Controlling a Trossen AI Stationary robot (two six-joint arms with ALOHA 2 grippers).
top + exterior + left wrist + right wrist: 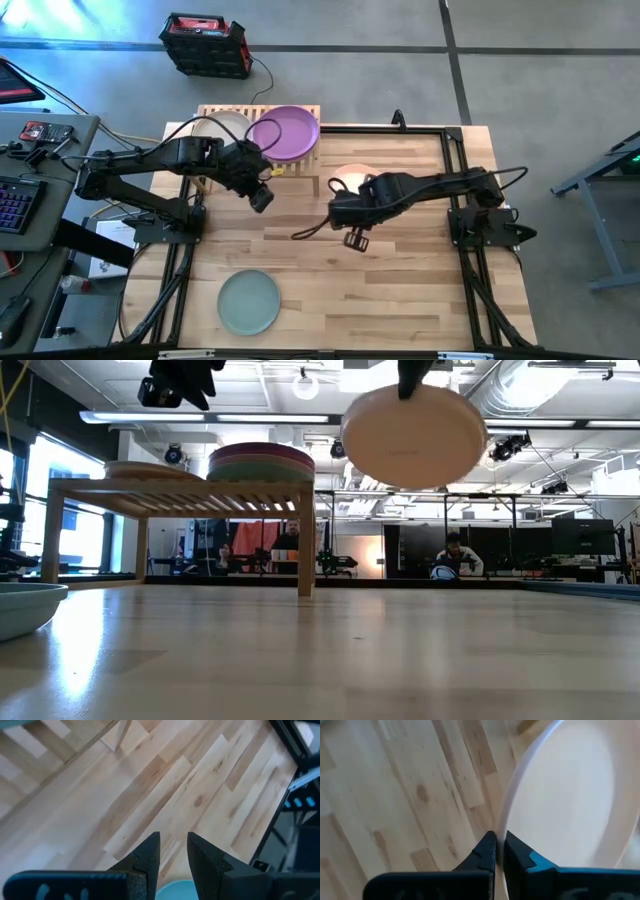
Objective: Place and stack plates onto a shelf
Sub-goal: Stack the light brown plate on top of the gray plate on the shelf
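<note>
Peach plate point(347, 176) mostly under right arm; distant people point(455, 555) indistinct.

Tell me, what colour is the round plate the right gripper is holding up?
Pale peach. The round matte plate shows best in the low view, pinched by the right gripper.

No readable text, label, brand, number or sign on anything in view.

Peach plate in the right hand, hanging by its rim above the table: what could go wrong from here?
1. The right hand pinches only the thin rim of the peach plate, which hangs tilted in the air; it could swing or slip out.
2. The shelf already carries a tall stack with the purple plate on top; a tilted landing might slide off.
3. The left hand waits open near the shelf's front, close to the likely path.
</note>
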